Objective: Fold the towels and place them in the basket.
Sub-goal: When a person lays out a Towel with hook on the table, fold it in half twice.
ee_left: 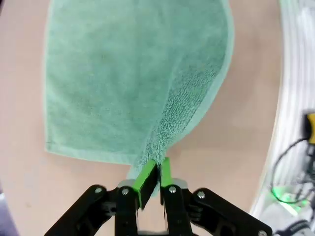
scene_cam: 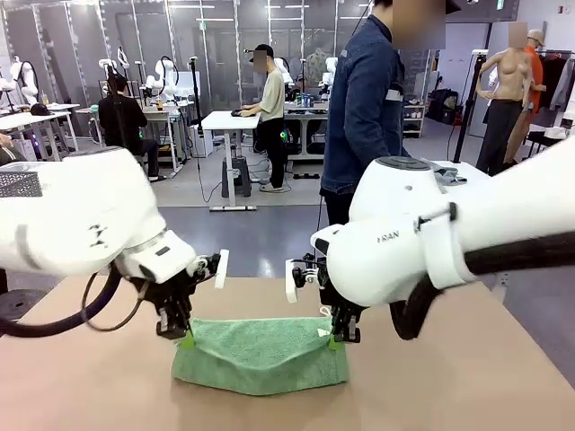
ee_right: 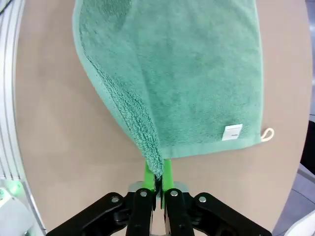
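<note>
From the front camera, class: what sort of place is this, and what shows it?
Probably a robotics lab: the left gripper and right gripper pinch a mint green towel; behind, a person works at a standing desk.

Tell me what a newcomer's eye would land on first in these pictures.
The green towel in the middle of the table stands out, raised at two corners while the rest lies on the top. The robot's left hand is shut on one raised corner and its right hand on the other. A person in a blue jacket stands beyond the table's far edge.
</note>
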Robot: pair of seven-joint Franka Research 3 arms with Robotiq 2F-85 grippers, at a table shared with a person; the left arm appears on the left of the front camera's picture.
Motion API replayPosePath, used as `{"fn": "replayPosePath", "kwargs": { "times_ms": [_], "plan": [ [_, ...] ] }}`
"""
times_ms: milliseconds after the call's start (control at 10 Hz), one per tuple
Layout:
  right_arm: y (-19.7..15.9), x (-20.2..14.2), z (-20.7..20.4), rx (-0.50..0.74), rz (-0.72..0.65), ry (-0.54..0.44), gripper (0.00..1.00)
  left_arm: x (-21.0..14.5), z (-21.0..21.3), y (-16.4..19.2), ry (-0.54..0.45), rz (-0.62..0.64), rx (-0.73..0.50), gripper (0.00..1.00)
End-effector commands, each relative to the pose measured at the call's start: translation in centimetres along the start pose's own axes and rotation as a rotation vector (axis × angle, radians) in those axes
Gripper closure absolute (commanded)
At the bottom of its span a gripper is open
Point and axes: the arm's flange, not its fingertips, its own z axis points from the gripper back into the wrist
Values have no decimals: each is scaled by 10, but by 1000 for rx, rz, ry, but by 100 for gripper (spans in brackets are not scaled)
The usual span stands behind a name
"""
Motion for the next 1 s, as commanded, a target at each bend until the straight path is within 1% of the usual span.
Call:
{"fn": "replayPosePath", "kwargs": {
  "times_ms": [0, 100, 300, 500, 600, 800, 900],
  "plan": [
    [-33, 5, -17, 28, 49, 19, 100, 12, -17, 45, 50, -17, -39, 100],
    [-50, 4, -23, 27, 45, 22, 100, 15, -23, 59, 88, 2, -41, 100],
    [-91, 1, -32, 24, 47, 10, 100, 17, -27, 93, 89, 50, -55, 100],
    [-135, 0, -41, 60, 63, 15, 100, 12, -32, 122, 86, 75, -69, 100],
    [-144, -1, -46, 86, 67, 38, 100, 11, -36, 135, 87, 96, -93, 100],
    [-163, -4, -54, 137, 72, 37, 100, 9, -47, 150, 142, 137, -114, 100],
    [-169, -5, -59, 154, 71, 38, 100, 8, -53, 156, 144, 154, -127, 100]
  ]
}}
